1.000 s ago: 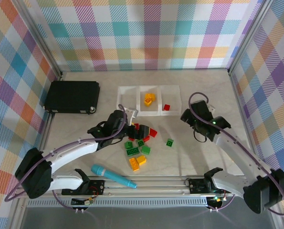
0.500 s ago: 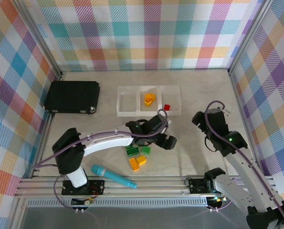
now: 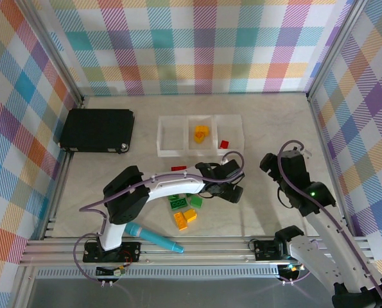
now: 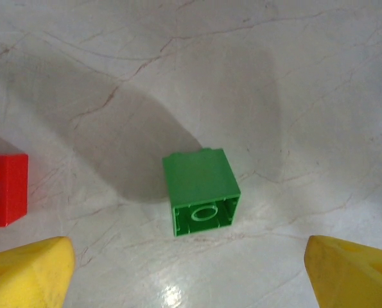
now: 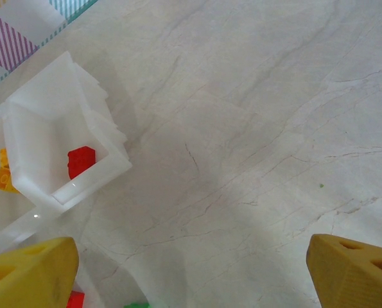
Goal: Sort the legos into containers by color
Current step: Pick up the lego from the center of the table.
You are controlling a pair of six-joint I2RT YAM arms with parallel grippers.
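Marble-look table (image 3: 268,119) w/ legos (image 3: 185,217), clear trays (image 3: 171,136), black case (image 3: 97,129), teal marker (image 3: 152,237)

Glossy, smooth marble-look counter (image 4: 306,77), veined grey. Shiny moulded plastic green lego (image 4: 200,190) at centre. Translucent, milky plastic containers (image 5: 91,179) at left of right wrist view. Matt yellow plastic left pincer fingers (image 4: 27,276) in bottom corners.

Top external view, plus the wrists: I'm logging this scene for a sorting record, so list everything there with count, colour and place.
Clear plastic three-compartment tray row: one, centre-back.
Yellow-orange studded bricks: some in middle compartment, some loose in front.
Red studded bricks: one in right compartment, at least one loose.
Green studded bricks: at least three, loose mid-table.
Black rectangular case: one, back left.
Teal marker pen: one, front.
Left gripper: open above a green brick.
Right gripper: open, right of the trays.
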